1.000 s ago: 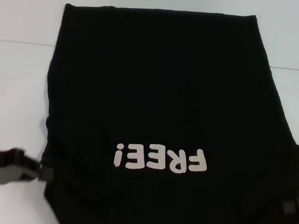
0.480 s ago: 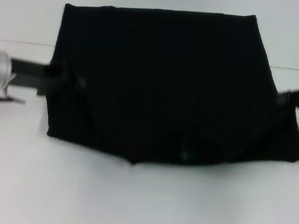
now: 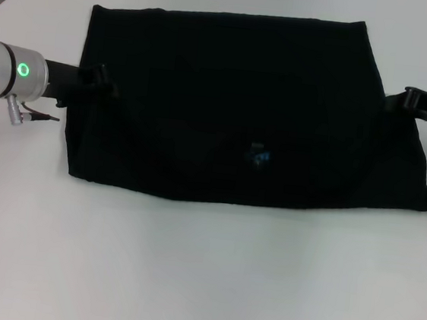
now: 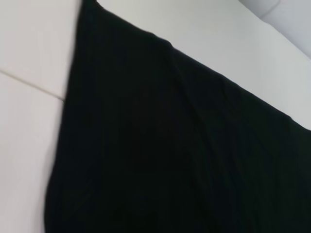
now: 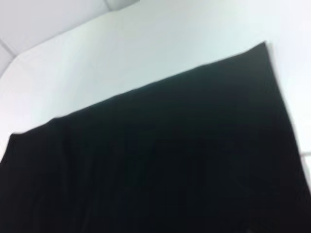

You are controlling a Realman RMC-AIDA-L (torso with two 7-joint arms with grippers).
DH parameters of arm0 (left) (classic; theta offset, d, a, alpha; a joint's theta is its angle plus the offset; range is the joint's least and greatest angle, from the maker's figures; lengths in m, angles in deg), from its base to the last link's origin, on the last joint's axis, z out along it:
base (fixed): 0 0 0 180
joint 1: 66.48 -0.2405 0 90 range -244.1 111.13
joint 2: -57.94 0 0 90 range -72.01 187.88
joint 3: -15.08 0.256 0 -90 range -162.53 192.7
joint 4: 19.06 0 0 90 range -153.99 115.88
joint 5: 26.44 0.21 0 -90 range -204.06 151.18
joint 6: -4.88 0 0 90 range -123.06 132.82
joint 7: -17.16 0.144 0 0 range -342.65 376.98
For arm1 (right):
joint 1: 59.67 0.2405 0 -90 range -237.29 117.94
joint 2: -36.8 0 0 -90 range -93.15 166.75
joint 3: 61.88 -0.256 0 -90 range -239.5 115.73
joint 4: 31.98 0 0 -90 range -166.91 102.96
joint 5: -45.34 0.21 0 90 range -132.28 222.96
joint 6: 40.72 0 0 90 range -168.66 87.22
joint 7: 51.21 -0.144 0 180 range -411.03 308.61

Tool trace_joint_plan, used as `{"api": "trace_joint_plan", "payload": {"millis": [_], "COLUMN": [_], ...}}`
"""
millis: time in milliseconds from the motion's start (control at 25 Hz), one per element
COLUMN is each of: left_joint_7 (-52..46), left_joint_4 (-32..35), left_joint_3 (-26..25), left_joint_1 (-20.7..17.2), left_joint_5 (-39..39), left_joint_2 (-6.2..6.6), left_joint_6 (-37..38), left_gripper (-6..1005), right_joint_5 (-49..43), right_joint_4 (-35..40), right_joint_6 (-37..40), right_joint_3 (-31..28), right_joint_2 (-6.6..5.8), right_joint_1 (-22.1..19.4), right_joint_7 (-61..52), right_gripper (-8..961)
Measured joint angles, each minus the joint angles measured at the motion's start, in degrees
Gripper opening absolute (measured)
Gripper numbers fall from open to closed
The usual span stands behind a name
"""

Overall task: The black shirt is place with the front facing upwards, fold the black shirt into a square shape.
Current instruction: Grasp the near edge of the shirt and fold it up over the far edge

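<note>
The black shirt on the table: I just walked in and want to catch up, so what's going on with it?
The robot is folding the black shirt on the white table. The shirt lies doubled over, its lettering hidden and a small blue label showing on top. The left claw is at the shirt's left edge and the right claw at its right edge. It makes a wide rectangle, not yet a square.

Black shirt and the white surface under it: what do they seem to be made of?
The large soft black cloth shirt looks like matte knit fabric, probably cotton jersey: it lies limp, folds over itself and shows no shine. The flat white table surface looks smooth and hard, perhaps laminate or painted board, with a faint seam line and a slight sheen; the exact material is unclear.
</note>
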Motion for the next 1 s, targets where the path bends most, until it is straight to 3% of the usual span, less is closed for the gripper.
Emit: {"api": "trace_joint_plan", "payload": {"millis": [360, 600, 1000], "left_joint_7": [-0.1, -0.1, -0.1], "left_joint_4": [0.4, 0.0, -0.1], "left_joint_3": [0.1, 0.2, 0.2], "left_joint_1": [1.2, 2.2, 3.3], "left_joint_5": [-0.3, -0.2, -0.3], "left_joint_2": [-0.32, -1.48, -2.1], "left_joint_6": [-4.3, -8.4, -11.7], "left_gripper": [142, 146, 152], "right_joint_5": [0.3, 0.2, 0.2], "right_joint_4": [-0.1, -1.0, -4.5], "right_joint_6": [-9.3, -15.8, -21.5], "right_joint_3": [1.0, 4.9, 8.3], "right_joint_2": [1.18, 2.12, 1.52], "right_joint_1": [2.9, 5.4, 8.5], "right_joint_7": [0.0, 0.0, 0.0], "right_gripper": [45, 45, 83]}}
